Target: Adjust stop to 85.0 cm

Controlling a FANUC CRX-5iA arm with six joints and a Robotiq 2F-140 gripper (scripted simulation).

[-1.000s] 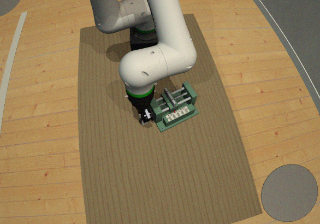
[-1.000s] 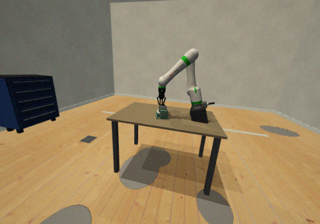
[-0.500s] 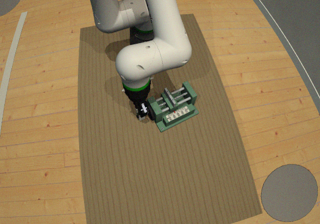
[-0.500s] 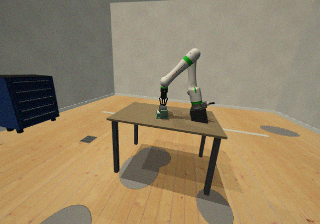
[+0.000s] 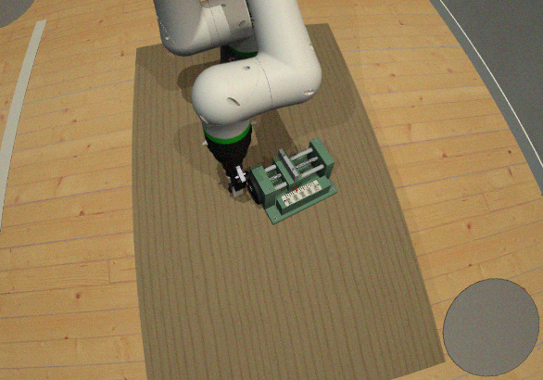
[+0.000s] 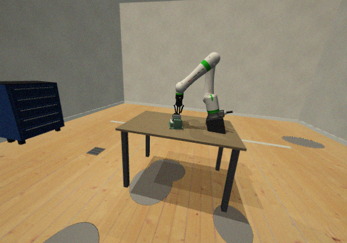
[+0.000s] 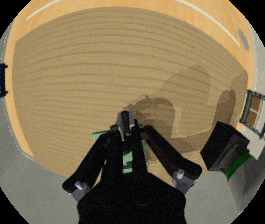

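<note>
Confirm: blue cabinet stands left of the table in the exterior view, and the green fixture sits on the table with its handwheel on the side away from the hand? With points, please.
Not quite: the handwheel (image 5: 255, 191) is on the side next to the hand (image 5: 237, 186), as the top view shows. The rest holds: cabinet (image 6: 32, 109) left of the table (image 6: 142, 128), fixture (image 5: 269, 185) (image 6: 177, 124) on it.

From here I see a matt, wood-brown, fine-grooved tabletop (image 5: 278, 297) (image 6: 183, 130) (image 7: 83, 90); between its long edges, smooth metallic rods (image 5: 302, 155) look faintly glossy.
</note>
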